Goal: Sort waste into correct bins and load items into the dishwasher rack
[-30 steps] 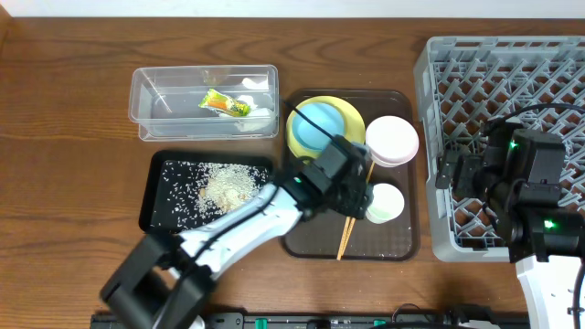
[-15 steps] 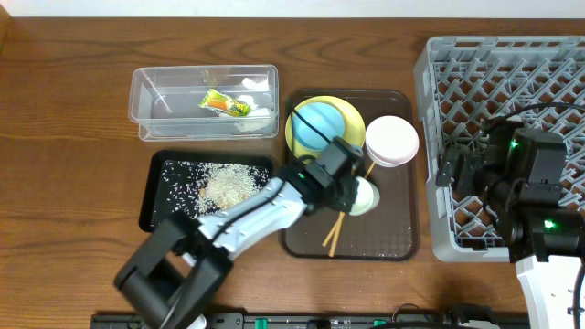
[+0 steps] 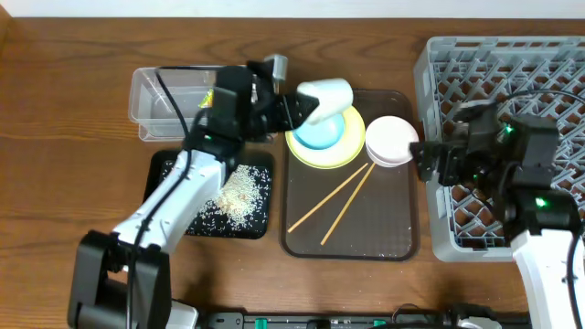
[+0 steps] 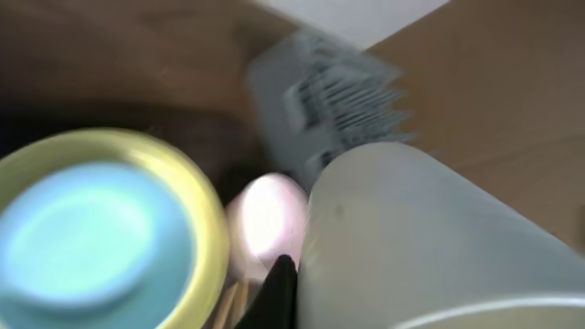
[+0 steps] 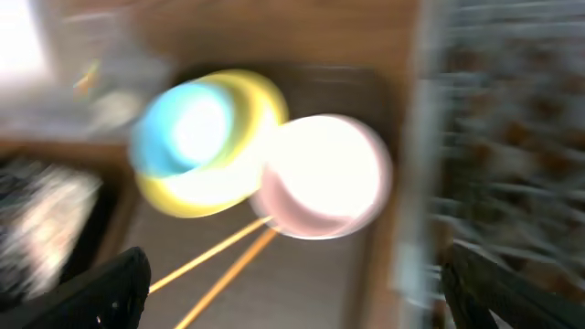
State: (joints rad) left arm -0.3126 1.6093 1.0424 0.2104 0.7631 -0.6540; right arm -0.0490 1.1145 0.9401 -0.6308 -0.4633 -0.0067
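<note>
I see the grey rack (image 3: 512, 82) at the right of the worktop. My right hand (image 3: 426, 165) hangs spread beside the white-pink bowl (image 3: 391, 140). My left hand (image 3: 302, 104) pinches the white cup (image 3: 331, 94), on its side above the blue bowl (image 3: 315, 135).

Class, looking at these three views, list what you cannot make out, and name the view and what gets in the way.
- Overhead: the left arm hides the right end of the clear tub.
- Overhead: the right arm covers part of the dishwasher rack; the frame edge cuts its right side.
- Left wrist: the white cup covers the lower right of the blurred view; its inside is unseen.
- Right wrist: motion blur smears the chopsticks.
</note>
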